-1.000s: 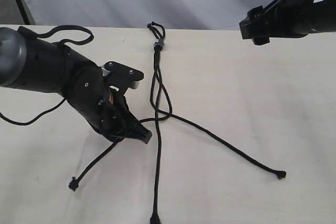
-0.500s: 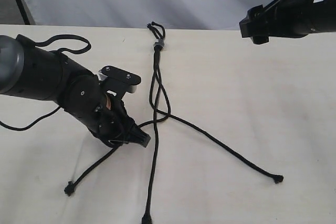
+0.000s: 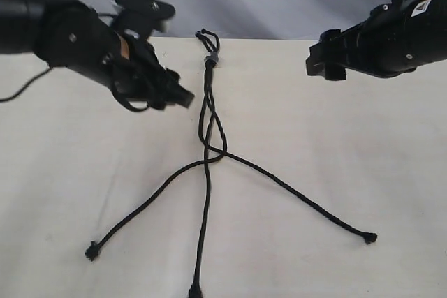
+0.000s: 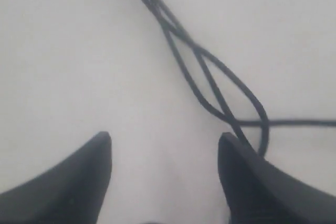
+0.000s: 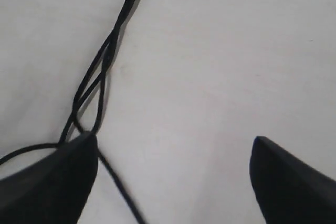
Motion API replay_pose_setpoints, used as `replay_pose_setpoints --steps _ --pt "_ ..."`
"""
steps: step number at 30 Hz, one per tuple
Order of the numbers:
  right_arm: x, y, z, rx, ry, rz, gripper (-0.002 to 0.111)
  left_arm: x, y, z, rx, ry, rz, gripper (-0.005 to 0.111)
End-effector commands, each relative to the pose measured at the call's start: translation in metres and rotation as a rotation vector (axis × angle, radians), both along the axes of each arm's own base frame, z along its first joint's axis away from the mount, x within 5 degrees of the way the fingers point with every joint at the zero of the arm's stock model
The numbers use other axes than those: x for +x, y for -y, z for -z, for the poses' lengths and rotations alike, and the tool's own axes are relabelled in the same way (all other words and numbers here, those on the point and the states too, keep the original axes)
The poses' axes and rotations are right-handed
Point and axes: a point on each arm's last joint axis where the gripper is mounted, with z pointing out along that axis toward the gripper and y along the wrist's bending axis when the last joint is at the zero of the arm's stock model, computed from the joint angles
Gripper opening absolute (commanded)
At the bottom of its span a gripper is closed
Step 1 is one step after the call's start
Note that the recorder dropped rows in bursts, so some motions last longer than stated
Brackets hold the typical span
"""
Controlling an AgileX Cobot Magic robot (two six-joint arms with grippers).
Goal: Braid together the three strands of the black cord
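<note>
While both arms hang over the pale table (image 3: 363, 158), we see the black cord (image 3: 206, 106) lying flat on it, running from the far edge toward the near one in the exterior view. Its knot (image 3: 208, 65), topped by a grey band (image 3: 213, 55), lies near the far edge, with short loops (image 3: 207, 35) beyond it.

From the knot the three strands (image 3: 211, 155) run close together, open into a narrow loop, and cross one another about midway down the table. Below that crossing they fan apart. The left strand ends in a frayed tip (image 3: 91, 250) at the near left. The middle strand's tip (image 3: 195, 289) reaches the near edge of the view. The right strand's tip (image 3: 370, 238) lies well off to the right.

The left gripper (image 3: 183, 97) sits to the left of the cord's upper run, just beside it in that view. In the left wrist view we find the left gripper (image 4: 164, 145) with its jaws spread apart and bare table between them. One strand passes close by one finger (image 4: 262, 187), but nothing is grasped.

The right gripper (image 3: 323, 59) stands well to the right of the knot. In the right wrist view the right gripper (image 5: 173, 142) is spread wide and likewise empty. The crossed strands run past one finger (image 5: 52, 182), and one of them shows in the gap.
</note>
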Motion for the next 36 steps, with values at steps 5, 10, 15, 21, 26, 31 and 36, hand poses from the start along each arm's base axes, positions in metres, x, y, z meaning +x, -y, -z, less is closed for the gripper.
replay_pose_setpoints --steps 5,10,15,21,26,31,36 --pt "-0.027 -0.101 0.038 -0.037 -0.155 -0.35 0.075 0.011 -0.073 -0.026 0.016 0.067 -0.191 0.057" --pt "-0.042 -0.18 0.092 -0.132 -0.29 -0.581 0.075 0.015 -0.098 -0.029 0.009 0.084 -0.263 0.057" --pt "-0.036 -0.198 0.126 -0.313 -0.439 -0.585 0.075 0.015 -0.098 -0.029 0.005 0.083 -0.265 0.057" --pt "-0.029 -0.196 0.147 -0.367 -0.443 -0.517 0.072 0.015 -0.098 -0.029 0.005 0.083 -0.265 0.057" --pt "-0.03 -0.196 0.155 -0.396 -0.462 -0.558 0.041 0.015 -0.098 -0.029 0.005 0.083 -0.265 0.057" --pt "-0.029 -0.196 0.135 -0.399 -0.398 -0.61 0.001 0.015 -0.098 -0.029 0.005 0.083 -0.265 0.057" --pt "-0.022 -0.191 0.099 -0.539 -0.223 -0.745 0.0 0.015 -0.098 -0.029 0.005 0.083 -0.265 0.057"
